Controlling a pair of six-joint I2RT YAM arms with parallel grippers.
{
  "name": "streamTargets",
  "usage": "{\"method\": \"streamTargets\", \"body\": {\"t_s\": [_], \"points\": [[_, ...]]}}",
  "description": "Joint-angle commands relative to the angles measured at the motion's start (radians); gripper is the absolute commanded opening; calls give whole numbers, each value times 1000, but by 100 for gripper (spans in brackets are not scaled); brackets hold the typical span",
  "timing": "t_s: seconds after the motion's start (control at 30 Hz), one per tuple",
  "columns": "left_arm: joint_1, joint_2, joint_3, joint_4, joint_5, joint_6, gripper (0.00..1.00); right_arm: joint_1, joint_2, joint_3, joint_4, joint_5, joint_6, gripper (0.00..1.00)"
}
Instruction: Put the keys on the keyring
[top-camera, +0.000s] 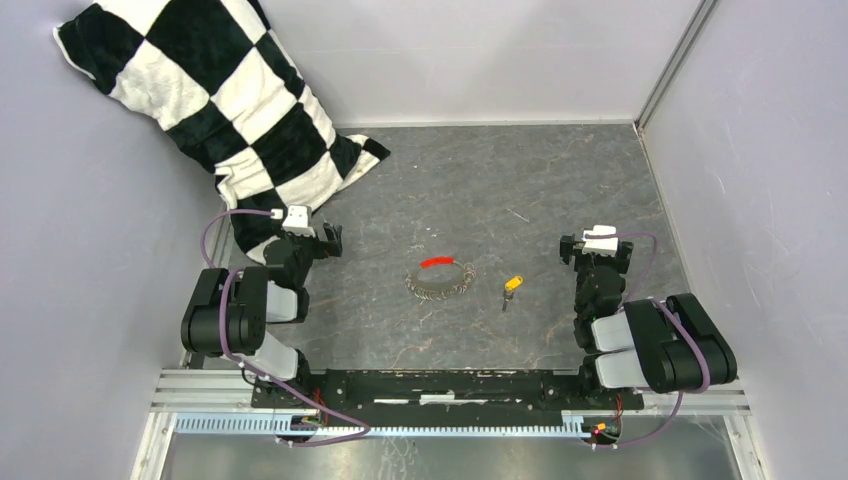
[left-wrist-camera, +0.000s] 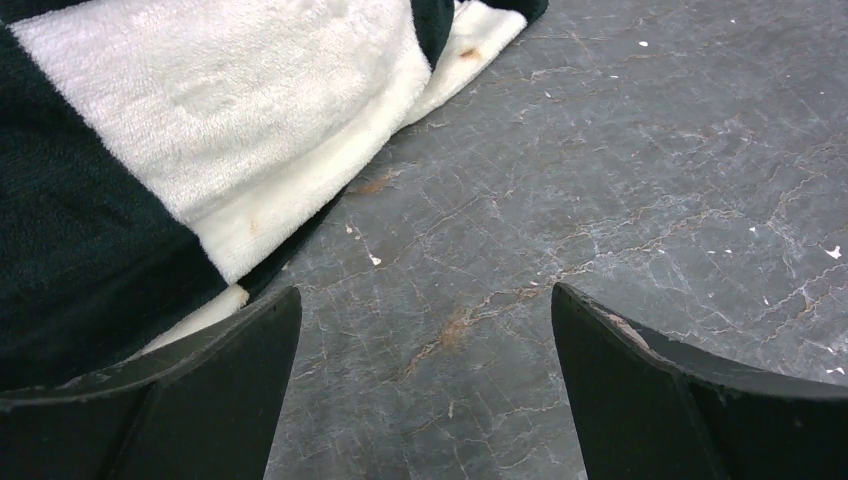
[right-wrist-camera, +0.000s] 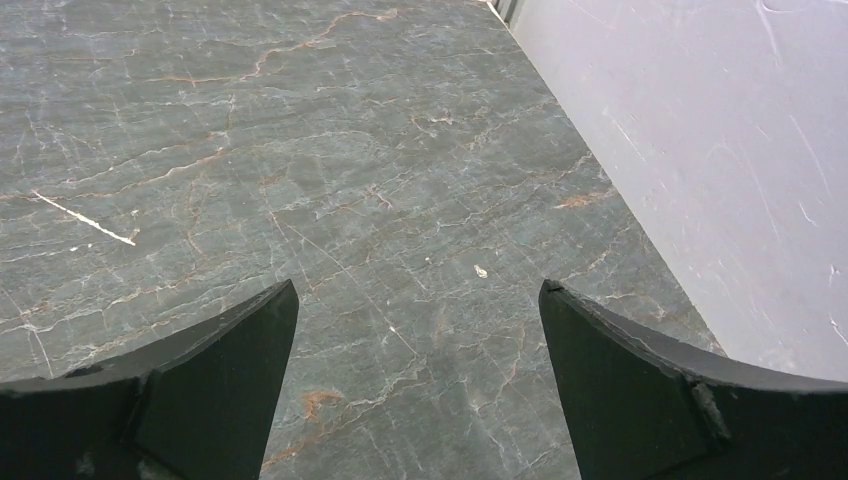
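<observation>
The keyring (top-camera: 440, 278), a thin silvery beaded ring with a short red sleeve on its far arc, lies flat on the grey table between the arms. The key (top-camera: 511, 288), tiny with a yellow-orange head and a dark blade, lies just right of the ring, apart from it. My left gripper (top-camera: 327, 240) is open and empty, left of the ring; its wrist view (left-wrist-camera: 425, 310) shows only bare table between the jaws. My right gripper (top-camera: 572, 250) is open and empty, right of the key; its wrist view (right-wrist-camera: 418, 300) shows bare table. Neither wrist view shows the key or the ring.
A black-and-white checkered blanket (top-camera: 215, 95) lies at the back left, its corner close to my left gripper, and fills the upper left of the left wrist view (left-wrist-camera: 180, 130). Pale walls close the table; the right wall (right-wrist-camera: 720, 150) is near my right gripper.
</observation>
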Motion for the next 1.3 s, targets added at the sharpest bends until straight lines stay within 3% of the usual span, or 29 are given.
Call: {"method": "streamTargets", "body": {"t_s": [0.0, 0.17, 0.23, 0.3, 0.37, 0.43, 0.5, 0.53, 0.6, 0.77, 0.97, 1.13, 1.27], "points": [[-3, -10, -2, 32, -13, 3, 100, -3, 1, -90, 34, -9, -7, 98], [-3, -16, -5, 33, -14, 3, 100, -3, -2, -92, 40, -5, -6, 98], [3, -48, 9, -12, -15, -2, 100, -3, -45, -76, -8, 79, 25, 98], [5, -120, 98, -233, -16, -5, 100, -4, -113, 17, -241, 137, 60, 98], [5, -173, 234, -504, 6, 27, 100, 6, -173, 94, -392, 52, 21, 98], [5, -193, 360, -732, 29, 47, 100, 12, -251, 153, -541, -34, 123, 98], [5, -199, 460, -904, 69, 54, 100, 12, -308, 142, -530, -129, 306, 98], [4, -200, 502, -971, 105, 69, 100, 10, -328, 133, -535, -128, 493, 98], [4, -202, 581, -1118, 206, 122, 100, 2, -353, 158, -655, -147, 685, 98], [-16, -190, 733, -1392, 333, 232, 100, 48, -308, 176, -656, -416, 553, 98], [-158, -158, 823, -1553, 277, 285, 100, 315, -276, 304, -855, -340, 355, 98], [-229, -94, 906, -1698, 307, 342, 100, 331, -112, 440, -957, -436, 223, 98], [-257, -32, 975, -1798, 346, 382, 100, 331, 30, 535, -982, -600, 111, 88]]}}
